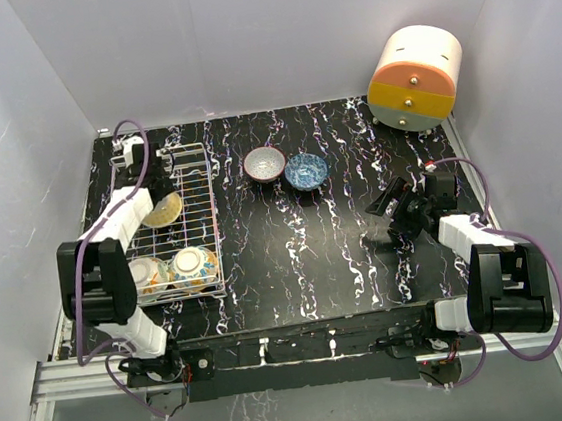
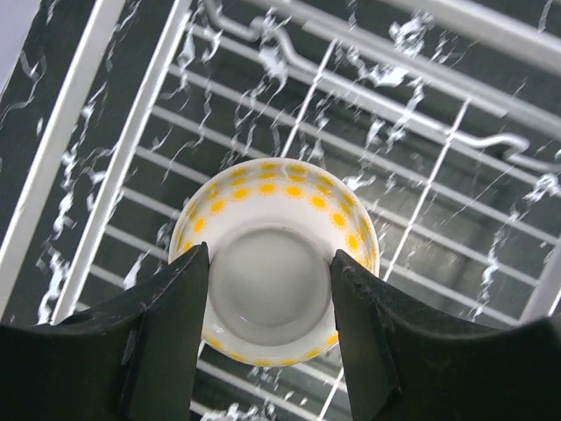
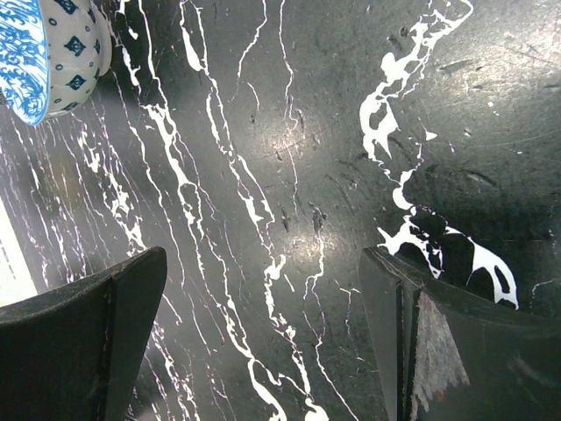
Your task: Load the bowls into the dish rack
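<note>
The left end effector (image 2: 270, 263) is half closed, its fingers pinching the foot of the yellow-dotted bowl (image 2: 280, 186). It holds the bowl tilted over the dish rack (image 1: 212, 218), probably so it can lean between the wires. Two more bowls (image 1: 194, 267) fill the rack's near end. The right end effector (image 3: 263, 289) hangs open and empty over the surface (image 3: 298, 132), near the blue bowl (image 3: 35, 53), likely the next pick.

Even light is cast from above; glare is seen on the table (image 3: 289, 175), and the rack (image 2: 124, 149) is slightly blurred.
</note>
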`<state>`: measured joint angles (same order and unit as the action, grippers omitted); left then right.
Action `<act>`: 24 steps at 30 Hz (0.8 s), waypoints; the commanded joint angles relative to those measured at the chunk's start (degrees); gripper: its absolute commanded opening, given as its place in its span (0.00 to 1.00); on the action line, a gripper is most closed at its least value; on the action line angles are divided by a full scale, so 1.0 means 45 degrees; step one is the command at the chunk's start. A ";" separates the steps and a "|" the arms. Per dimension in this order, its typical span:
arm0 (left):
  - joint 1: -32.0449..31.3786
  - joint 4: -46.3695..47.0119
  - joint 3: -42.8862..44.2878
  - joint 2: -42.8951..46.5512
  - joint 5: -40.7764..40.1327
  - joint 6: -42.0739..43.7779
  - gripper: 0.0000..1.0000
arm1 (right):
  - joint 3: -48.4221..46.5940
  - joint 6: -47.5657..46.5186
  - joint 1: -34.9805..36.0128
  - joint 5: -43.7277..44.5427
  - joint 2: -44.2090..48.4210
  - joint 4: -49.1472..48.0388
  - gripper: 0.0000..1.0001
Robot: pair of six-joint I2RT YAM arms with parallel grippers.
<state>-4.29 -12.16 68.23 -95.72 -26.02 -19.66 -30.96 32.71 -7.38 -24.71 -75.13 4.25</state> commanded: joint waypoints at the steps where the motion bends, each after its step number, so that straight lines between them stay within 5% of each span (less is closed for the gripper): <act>1: 0.0208 -0.1720 -0.0991 0.1520 -0.0803 -0.0336 0.38 | -0.0172 0.0014 -0.0102 -0.0371 0.0162 -0.0895 0.95; 18: 0.1622 -0.2474 -0.3337 0.3714 -0.0321 -0.0891 0.39 | 0.0182 0.0115 -0.0129 -0.0759 0.0501 -0.1043 0.95; 24: 0.1622 -0.2701 -0.3441 0.3791 0.0357 -0.1201 0.52 | 0.0181 0.0100 -0.0120 -0.0761 0.0593 -0.0967 0.94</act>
<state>2.17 -19.11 54.24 -79.61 -25.74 -24.32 -30.11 33.15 -7.64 -27.35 -74.46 2.68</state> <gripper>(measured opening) 0.476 0.943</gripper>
